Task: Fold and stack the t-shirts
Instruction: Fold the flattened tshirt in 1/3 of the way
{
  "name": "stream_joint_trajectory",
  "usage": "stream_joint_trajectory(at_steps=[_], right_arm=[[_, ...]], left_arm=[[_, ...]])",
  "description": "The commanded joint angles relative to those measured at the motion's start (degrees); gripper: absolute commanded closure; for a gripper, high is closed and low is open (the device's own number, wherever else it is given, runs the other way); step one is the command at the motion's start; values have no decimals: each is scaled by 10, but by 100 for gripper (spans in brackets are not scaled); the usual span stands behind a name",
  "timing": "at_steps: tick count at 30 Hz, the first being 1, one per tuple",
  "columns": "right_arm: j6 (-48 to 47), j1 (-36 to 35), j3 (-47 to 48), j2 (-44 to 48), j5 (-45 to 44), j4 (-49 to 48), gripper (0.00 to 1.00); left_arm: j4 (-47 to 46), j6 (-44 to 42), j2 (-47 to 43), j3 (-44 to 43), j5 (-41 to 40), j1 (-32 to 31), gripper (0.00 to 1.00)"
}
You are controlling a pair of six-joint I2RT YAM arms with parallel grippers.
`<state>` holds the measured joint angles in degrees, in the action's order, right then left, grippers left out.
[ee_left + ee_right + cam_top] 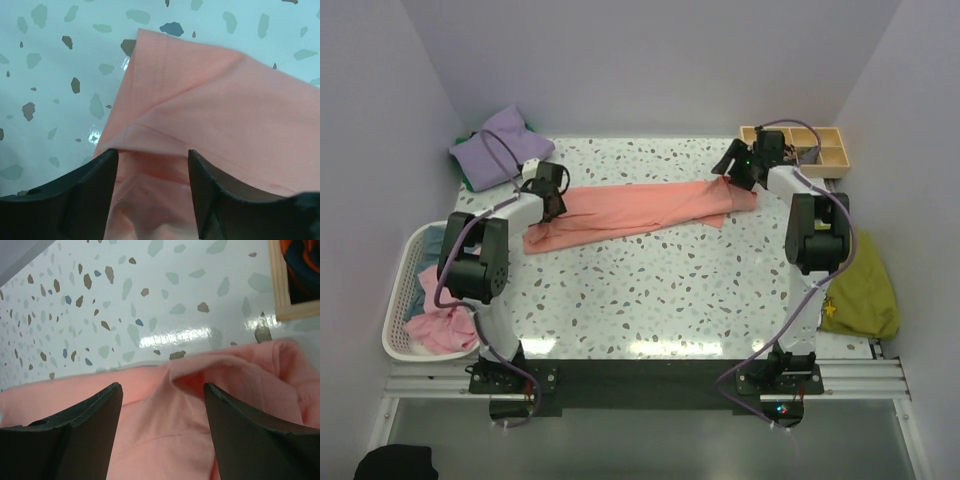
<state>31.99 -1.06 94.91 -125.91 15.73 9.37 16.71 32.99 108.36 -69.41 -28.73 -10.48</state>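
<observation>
The salmon-pink t-shirt [635, 208] lies folded into a long band across the far half of the table. My left gripper [552, 196] is open over its left end; in the left wrist view [152, 160] the fabric [215, 110] lies between the spread fingers. My right gripper [732, 168] is open over its right end; in the right wrist view [162, 392] a raised fold of the shirt [200, 375] sits between the spread fingers. A lavender shirt [500, 145] lies folded on a green one at the far left corner.
A white basket [402, 300] at the left edge holds pink and light blue shirts. A wooden tray [820, 150] stands at the far right corner, also in the right wrist view [280, 285]. An olive cloth [865, 290] lies off the right edge.
</observation>
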Motion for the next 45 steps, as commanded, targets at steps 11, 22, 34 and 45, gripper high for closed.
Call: stream_joint_trajectory(at_steps=[11,22,34,45], right_arm=[[-61,-9,-258,272,-30,10,35],[-68,-19,-370,267,-12,-35,53],[-44,-39,-319,173,-11,-49,56],[-40,-60,-293,141,-44,-30,98]], left_arm=[[-24,2,-188,117,-12,2,27],[-39,7,-218,185,-14,2,27],[-39,4,-204,187,-26,2,27],[-34,0,-187,177,-26,2,27]])
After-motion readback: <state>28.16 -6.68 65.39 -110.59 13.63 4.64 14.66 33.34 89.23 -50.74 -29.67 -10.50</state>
